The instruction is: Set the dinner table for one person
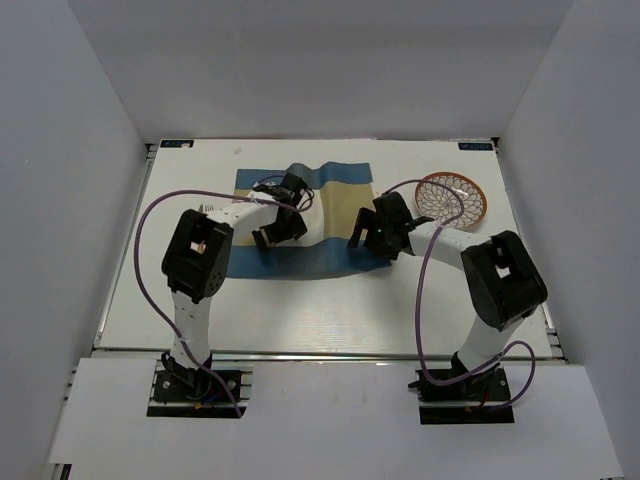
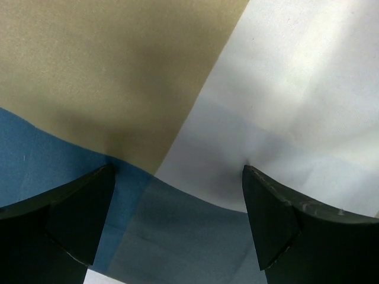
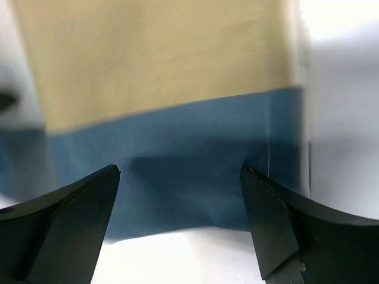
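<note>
— Why is the desk [image 1: 300, 320] half laid?
— The striped placemat [image 1: 345, 185] lies rumpled mid-desk, so the plate [image 1: 452, 196] sits off it, far right.
— And the arms?
— The left fingers [image 2: 272, 219] and right fingers [image 3: 71, 219] hang spread wide and empty over the cloth, likely to flatten it.

The left arm [image 1: 190, 325] and right arm [image 1: 481, 345] have white links and bulky black joint housings; purple cables [image 1: 150, 210] loop along each; claw fingers [image 2: 71, 219] are black wedges.

Blue/tan striped placemat [image 1: 335, 200], rumpled w/ raised fold at back, near patterned round plate [image 1: 468, 195], not touching.
</note>
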### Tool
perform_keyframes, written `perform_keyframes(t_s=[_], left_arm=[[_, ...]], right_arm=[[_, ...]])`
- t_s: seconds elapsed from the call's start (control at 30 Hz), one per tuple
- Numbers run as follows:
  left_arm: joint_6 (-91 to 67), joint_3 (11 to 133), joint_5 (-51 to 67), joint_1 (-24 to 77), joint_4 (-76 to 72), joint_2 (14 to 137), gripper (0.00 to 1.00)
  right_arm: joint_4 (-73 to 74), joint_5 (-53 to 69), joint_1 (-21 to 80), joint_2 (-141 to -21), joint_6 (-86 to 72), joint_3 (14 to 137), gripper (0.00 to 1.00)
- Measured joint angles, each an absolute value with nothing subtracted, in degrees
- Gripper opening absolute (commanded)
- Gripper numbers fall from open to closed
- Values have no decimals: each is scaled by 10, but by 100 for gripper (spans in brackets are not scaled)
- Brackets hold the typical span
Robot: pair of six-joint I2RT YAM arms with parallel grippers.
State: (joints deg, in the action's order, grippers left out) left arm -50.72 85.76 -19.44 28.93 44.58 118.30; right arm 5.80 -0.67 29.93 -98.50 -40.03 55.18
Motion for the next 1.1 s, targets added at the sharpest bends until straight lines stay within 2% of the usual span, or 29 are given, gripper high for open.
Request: perform_keyframes(t_s=[0.27,0.53,0.83,1.1], left_arm=[[-462,867,-182,286,464,1183,98],[-404,950,-170,286,508,1232,98],[-368,1052,-129,286,532,1296,98],[-324,1191,-114,286,577,1376,98]], right_arm=[[140,-80,262,-981,-386,572,89],[170,-111,255,-920,-383,521,89],[192,-120,255,-828,-352,519,89],[201,-119,264,-881,-304,557,89]])
